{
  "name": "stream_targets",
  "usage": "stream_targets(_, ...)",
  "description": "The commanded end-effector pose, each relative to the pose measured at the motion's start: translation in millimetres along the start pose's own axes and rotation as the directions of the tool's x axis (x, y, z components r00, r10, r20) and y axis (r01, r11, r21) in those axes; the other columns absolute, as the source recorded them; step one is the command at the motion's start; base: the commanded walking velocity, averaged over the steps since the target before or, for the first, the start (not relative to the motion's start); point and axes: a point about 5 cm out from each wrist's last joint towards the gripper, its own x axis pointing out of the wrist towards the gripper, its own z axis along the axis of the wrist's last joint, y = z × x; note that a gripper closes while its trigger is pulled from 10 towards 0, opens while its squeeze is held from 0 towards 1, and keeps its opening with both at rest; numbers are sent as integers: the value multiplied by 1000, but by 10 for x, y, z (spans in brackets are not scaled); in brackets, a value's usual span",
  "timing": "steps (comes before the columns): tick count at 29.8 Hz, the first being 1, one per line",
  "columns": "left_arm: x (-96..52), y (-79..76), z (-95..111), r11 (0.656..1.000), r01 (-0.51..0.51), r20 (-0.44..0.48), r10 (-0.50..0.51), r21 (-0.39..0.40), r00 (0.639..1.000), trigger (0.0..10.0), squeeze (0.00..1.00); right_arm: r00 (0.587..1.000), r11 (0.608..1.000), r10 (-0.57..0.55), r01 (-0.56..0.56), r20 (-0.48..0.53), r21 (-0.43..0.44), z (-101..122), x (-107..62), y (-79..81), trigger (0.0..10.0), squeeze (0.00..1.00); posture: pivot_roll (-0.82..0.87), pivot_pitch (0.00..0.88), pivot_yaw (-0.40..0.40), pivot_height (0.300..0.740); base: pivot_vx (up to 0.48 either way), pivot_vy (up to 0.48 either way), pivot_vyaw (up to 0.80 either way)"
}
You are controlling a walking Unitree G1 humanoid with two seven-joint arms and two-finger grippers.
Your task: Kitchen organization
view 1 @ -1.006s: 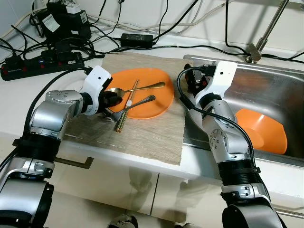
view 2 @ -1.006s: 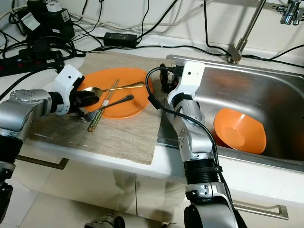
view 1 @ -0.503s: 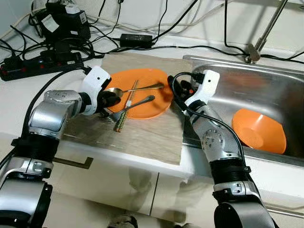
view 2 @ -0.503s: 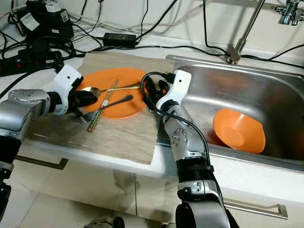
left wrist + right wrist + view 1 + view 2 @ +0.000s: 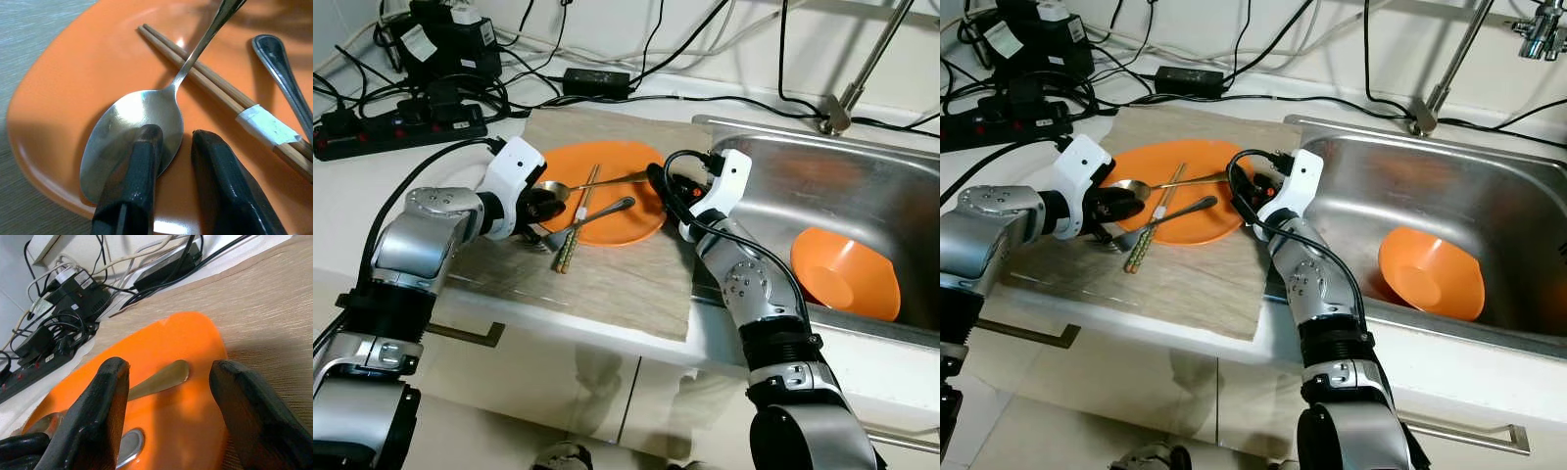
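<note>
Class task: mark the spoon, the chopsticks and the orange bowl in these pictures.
spoon (image 5: 131, 128), left wrist view, on its bowl.
chopsticks (image 5: 215, 84), left wrist view, mid-shaft.
orange bowl (image 5: 847, 274), left eye view, inner surface, in the sink.

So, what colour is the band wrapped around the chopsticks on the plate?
White. The band around the wooden chopsticks shows best in the left wrist view.

One plate (image 5: 617, 191), one bowl (image 5: 847, 274), one spoon, one fork
</note>
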Motion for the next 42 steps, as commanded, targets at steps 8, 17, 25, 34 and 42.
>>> stream_targets(8, 19, -102, 13, 999, 28, 2, -28, -16, 1000, 10000, 0, 1000, 1000, 17, -17, 0, 22, 12, 53, 24, 10000, 0, -4, 38, -74, 740, 0, 0, 0)
stream_targets(17, -14, -116, 99, 1000, 26, 20, -26, -13, 999, 10000, 0, 1000, 998, 11, -10, -19, 58, -79, 93, 18, 10000, 0, -1, 47, -64, 740, 0, 0, 0)
stream_targets(25, -25, -113, 95, 1000, 21, 16, -20, -17, 1000, 10000, 0, 1000, 997, 17, -15, -21, 81, -105, 115, 27, 10000, 0, -1, 53, -68, 740, 0, 0, 0)
stream_targets(34, -27, -98, 62, 1000, 14, 10, -14, -27, 1000, 10000, 0, 999, 987, 0, 8, -54, 159, -234, 135, -22, 10000, 0, -2, 55, -71, 740, 0, 0, 0)
stream_targets(42, -22, -100, 74, 1000, 16, 12, -16, -25, 1000, 10000, 0, 999, 993, -4, 10, -53, 121, -215, 166, -21, 10000, 0, -5, 59, -78, 740, 0, 0, 0)
